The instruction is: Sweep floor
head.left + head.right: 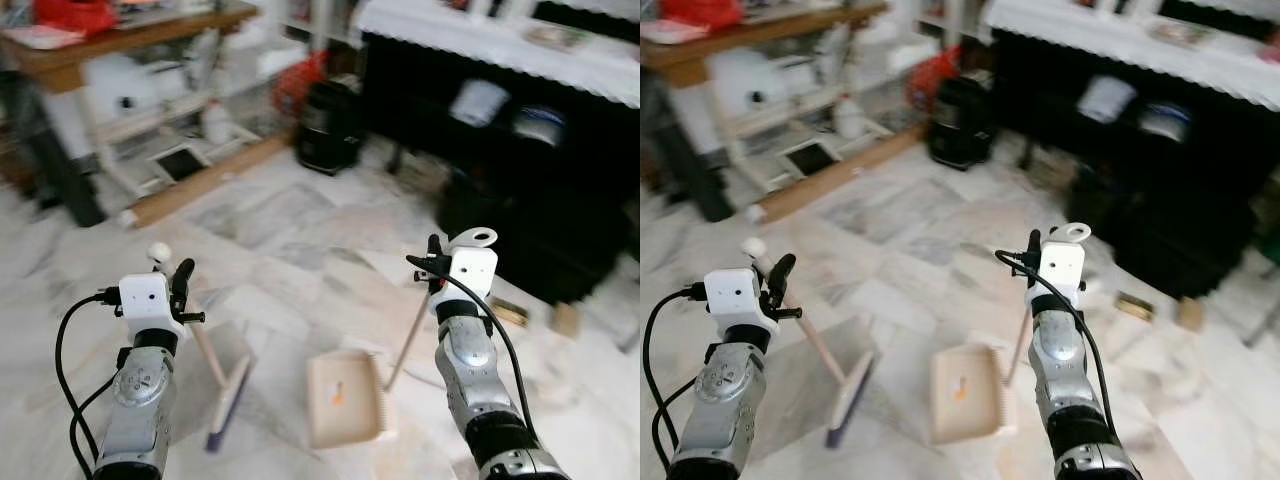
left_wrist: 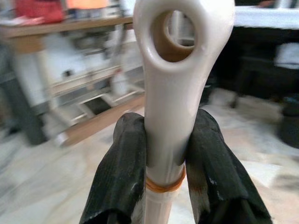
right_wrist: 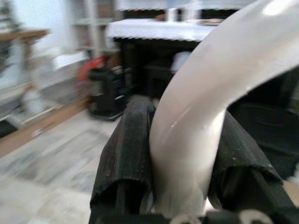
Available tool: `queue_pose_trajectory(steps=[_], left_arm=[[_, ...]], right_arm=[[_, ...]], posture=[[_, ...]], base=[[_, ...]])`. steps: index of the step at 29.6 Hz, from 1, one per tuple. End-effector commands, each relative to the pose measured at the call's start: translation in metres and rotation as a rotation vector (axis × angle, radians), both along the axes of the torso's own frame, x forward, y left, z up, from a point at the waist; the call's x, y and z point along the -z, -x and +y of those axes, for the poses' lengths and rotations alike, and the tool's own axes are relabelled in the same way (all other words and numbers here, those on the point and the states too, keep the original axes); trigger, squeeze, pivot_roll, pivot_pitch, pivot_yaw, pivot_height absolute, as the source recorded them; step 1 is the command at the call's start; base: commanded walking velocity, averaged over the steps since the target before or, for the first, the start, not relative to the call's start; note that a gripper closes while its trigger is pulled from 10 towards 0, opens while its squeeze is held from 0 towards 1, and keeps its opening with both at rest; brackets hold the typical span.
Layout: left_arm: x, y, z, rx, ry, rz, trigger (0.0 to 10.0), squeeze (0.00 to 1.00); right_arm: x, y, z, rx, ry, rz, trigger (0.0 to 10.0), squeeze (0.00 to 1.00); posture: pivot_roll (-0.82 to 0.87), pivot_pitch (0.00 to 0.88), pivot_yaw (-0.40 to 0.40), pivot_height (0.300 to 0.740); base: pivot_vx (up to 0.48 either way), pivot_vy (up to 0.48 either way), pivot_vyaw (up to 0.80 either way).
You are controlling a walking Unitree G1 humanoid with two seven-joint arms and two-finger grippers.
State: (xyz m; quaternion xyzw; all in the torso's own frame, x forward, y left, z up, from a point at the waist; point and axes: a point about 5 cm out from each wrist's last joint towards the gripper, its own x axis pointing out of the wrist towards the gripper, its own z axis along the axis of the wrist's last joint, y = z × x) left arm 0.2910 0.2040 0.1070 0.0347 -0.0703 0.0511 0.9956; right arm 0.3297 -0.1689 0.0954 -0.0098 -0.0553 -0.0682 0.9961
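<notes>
The broom (image 1: 226,398), low centre-left on the marble floor (image 1: 300,230), is clamped at its handle by the left gripper (image 2: 166,154), the dustpan (image 1: 345,398) beside it by the right gripper (image 3: 187,154); the background is blurred.

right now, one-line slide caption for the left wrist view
Left gripper shut on the cream broom handle, jaws clamped just below its hanging loop.

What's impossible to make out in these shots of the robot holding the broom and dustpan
- Small orange bit in the dustpan: too small and blurred in the eye views to identify.
- Items on the wooden table: blurred, cut off by the top edge.
- Broom bristles: seen at a blurred slant, so floor contact is unclear.
- Left gripper and right gripper: handles block part of the wrist views' floor.
</notes>
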Motion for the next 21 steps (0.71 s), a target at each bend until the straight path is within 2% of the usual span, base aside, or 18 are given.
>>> queue_pose_trajectory(steps=[1, 21], left_arm=[[-0.0077, -0.0017, 0.0012, 0.003, -0.011, -0.038, 10.0, 0.00], [-0.0077, -0.0020, 0.0000, 0.012, -0.022, -0.038, 10.0, 0.00]], right_arm=[[-0.0121, -0.0048, 0.0010, -0.007, 0.015, -0.050, 10.0, 0.00], [-0.0105, -0.0040, 0.0044, -0.015, 0.007, -0.048, 10.0, 0.00]], posture=[[0.05, 0.021, -0.025, 0.740], [0.05, 0.010, -0.025, 0.740]], base=[[0.000, 0.255, -0.77], [0.000, 0.000, -0.76]])
